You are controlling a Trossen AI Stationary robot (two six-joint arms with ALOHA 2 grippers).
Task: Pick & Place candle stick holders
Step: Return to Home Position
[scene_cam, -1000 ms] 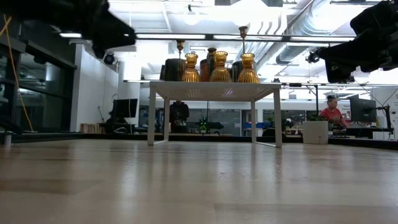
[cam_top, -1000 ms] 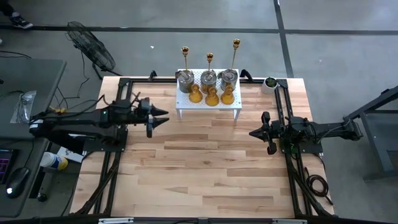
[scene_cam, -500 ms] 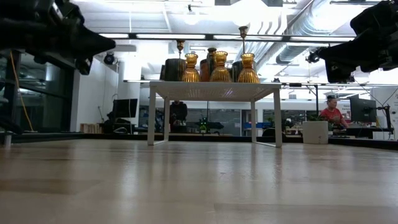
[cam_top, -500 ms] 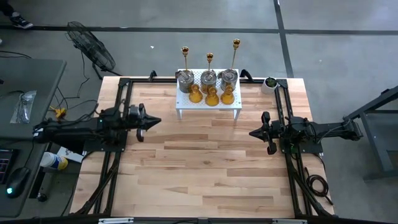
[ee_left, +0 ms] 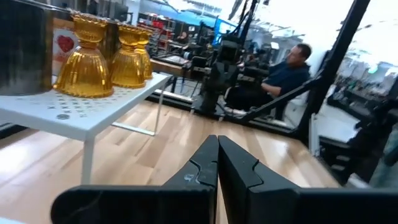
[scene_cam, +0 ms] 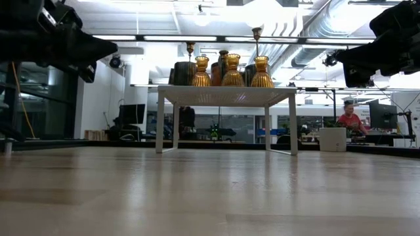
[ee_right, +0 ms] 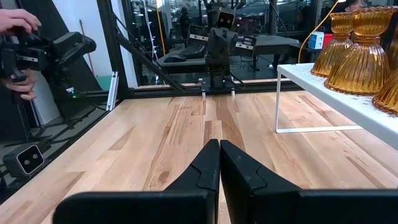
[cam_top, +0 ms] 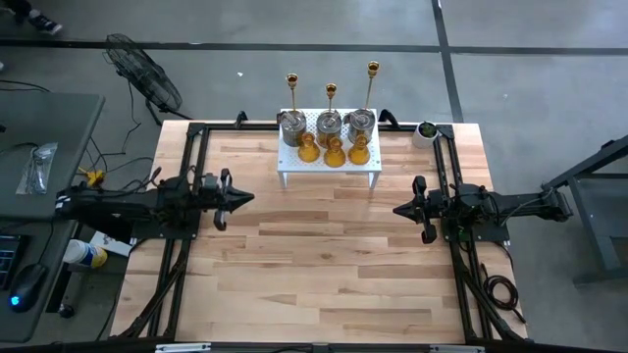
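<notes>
Amber ribbed glass candle stick holders (cam_top: 334, 152), three in a row, were seen on the white perforated shelf (cam_top: 290, 176) at the 12 o'clock edge of the pale wooden surface (cam_top: 324, 275). Three squat silver jar-like holders (cam_top: 328, 124) were set just behind them on the same shelf. Three tall slim gold sticks (cam_top: 331, 91) rose behind those; whether their bases stood on the shelf could not be told. A small green plant in a white pot (cam_top: 426, 130) was noted near the shelf, toward 3 o'clock.

The left gripper (cam_top: 247, 197) was held at 9 o'clock and the right gripper (cam_top: 396, 209) at 3 o'clock, both well apart from the shelf. The jaws of each were clenched on nothing.

The placing was judged done. The glass pieces were judged light, brittle and slippery, best taken at the narrow neck above the flared body. The gold sticks were judged prone to tipping and best gripped low on the stem.
</notes>
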